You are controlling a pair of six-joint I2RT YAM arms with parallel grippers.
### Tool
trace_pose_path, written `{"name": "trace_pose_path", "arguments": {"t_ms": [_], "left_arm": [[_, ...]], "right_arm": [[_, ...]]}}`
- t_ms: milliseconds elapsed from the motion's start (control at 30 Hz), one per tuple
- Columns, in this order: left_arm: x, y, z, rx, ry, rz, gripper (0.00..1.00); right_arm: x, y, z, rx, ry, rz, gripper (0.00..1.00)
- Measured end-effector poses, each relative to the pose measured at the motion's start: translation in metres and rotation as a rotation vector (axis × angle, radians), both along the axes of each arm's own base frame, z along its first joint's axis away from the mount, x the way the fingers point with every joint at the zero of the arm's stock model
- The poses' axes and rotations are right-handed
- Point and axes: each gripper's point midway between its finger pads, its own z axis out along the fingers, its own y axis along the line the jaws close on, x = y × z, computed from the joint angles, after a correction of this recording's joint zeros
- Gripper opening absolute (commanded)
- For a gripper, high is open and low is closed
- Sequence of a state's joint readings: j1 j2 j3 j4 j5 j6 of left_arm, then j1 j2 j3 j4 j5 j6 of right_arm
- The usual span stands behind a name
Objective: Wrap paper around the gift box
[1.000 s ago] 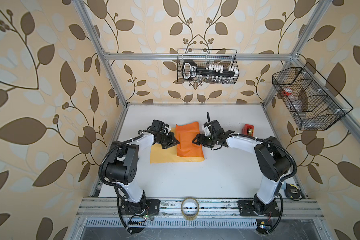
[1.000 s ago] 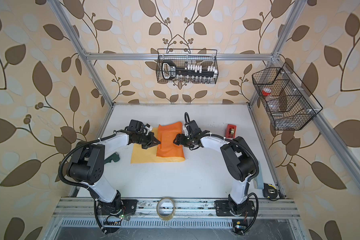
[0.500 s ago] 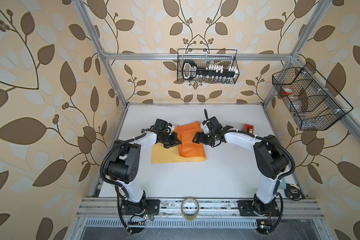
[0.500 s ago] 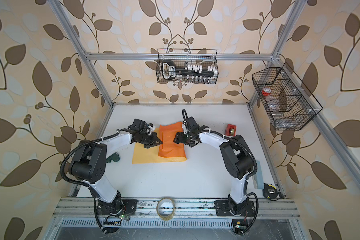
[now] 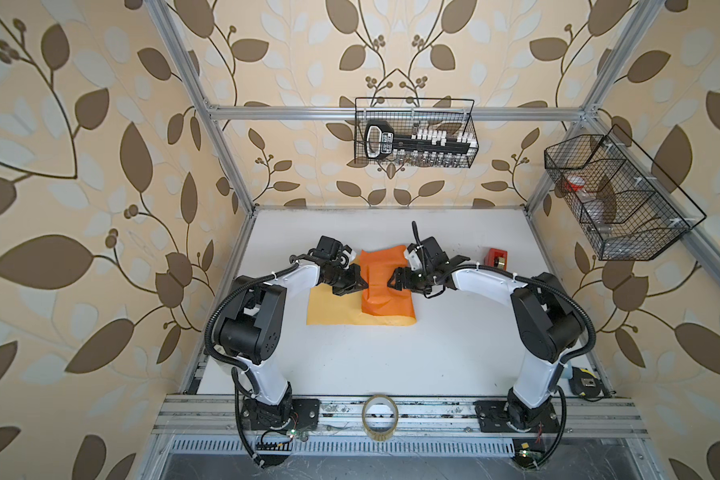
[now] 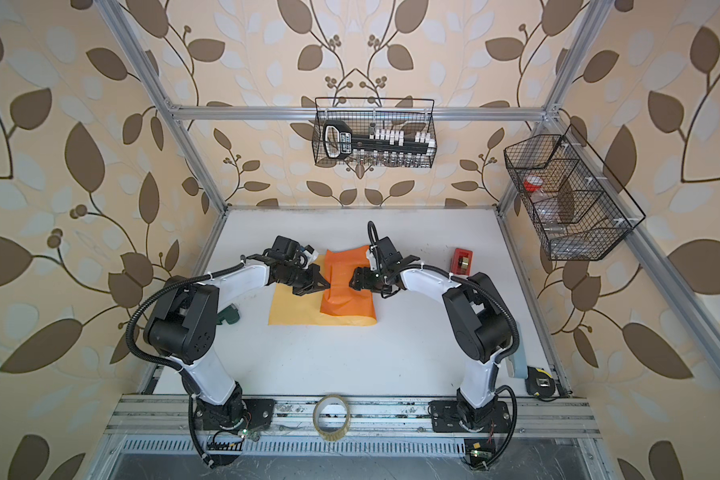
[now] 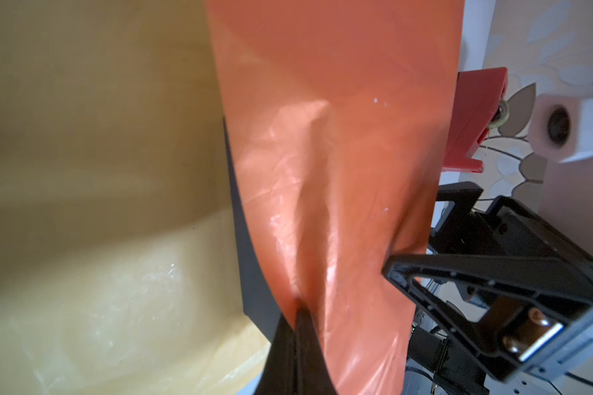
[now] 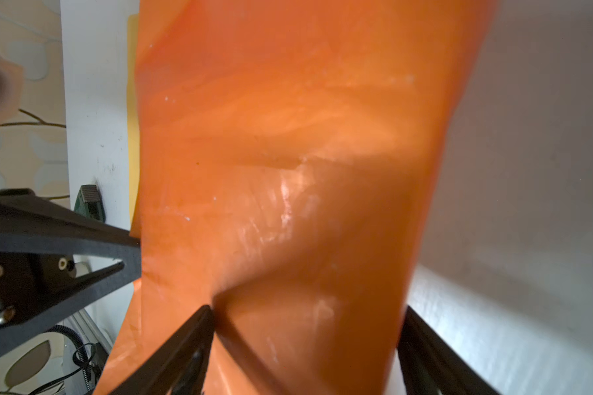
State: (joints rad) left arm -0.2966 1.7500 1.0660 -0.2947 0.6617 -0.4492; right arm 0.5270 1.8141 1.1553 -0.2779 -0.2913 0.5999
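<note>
- The cell is walled in leaf-patterned paper with wire baskets hung above, and the white table [image 5: 350, 374] is mostly bare.
- The gift box [image 7: 250, 266] sits mid-table, almost wholly covered. I only see it in the left wrist view, as a dark sliver between the two colours of the sheet.
- The paper [image 5: 385, 291] lies under the box. One flap is folded over the top of the box, orange face up. The rest lies flat, yellow face up, on the box's left-arm side and along its near edge.
- The left hand [image 5: 360, 284] is at the box's left-arm side. Its jaws are closed, pinching the free edge of the orange flap.
- The right hand [image 5: 393, 281] is at the opposite side of the box with its jaws spread wide over the flap. One finger [image 8: 185, 342] dents the paper. I read that as pressing, not clamping.
- Done, as I judge it: the box is placed on the sheet and the first flap is drawn across.
- Still to do: bring the yellow part over, fold the ends, and fasten. I see no tape on the paper.
- The red tape dispenser [image 5: 497, 257] stands well apart from the box, beyond the right hand. The tape roll [image 5: 380, 417] is on the front rail, well apart from the box.
</note>
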Motion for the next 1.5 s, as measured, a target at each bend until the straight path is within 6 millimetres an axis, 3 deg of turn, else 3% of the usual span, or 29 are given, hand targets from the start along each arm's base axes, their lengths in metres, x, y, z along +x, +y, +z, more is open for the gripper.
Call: {"name": "trace_pose_path", "arguments": {"t_ms": [167,267,467,967,1100,1267,1367,1500], "left_arm": [[-0.007,-0.014,0.000,-0.001,-0.008,-0.043,0.00],[-0.009,-0.019,0.000,-0.002,-0.013,-0.055,0.00],[-0.010,-0.021,0.000,-0.003,-0.013,-0.062,0.00],[-0.011,-0.021,0.000,0.007,-0.017,-0.061,0.00],[-0.011,-0.020,0.000,0.017,-0.021,-0.057,0.08],[-0.019,-0.009,-0.012,0.102,0.027,-0.034,0.35],[-0.023,0.002,-0.015,0.142,0.056,-0.018,0.46],[-0.017,0.023,0.004,0.169,0.037,0.032,0.58]], "right_arm": [[-0.025,-0.015,0.000,-0.010,0.029,-0.015,0.83],[-0.029,-0.020,0.001,-0.012,0.040,-0.020,0.84],[-0.022,-0.033,0.001,-0.003,0.057,-0.057,0.87],[-0.011,-0.021,-0.003,-0.017,0.078,-0.052,0.86],[-0.009,-0.021,-0.002,-0.022,0.066,-0.053,0.86],[-0.007,-0.019,-0.002,-0.026,0.047,-0.047,0.86],[-0.006,-0.018,-0.002,-0.026,0.037,-0.044,0.86],[-0.004,-0.016,-0.002,-0.022,0.026,-0.040,0.86]]}}
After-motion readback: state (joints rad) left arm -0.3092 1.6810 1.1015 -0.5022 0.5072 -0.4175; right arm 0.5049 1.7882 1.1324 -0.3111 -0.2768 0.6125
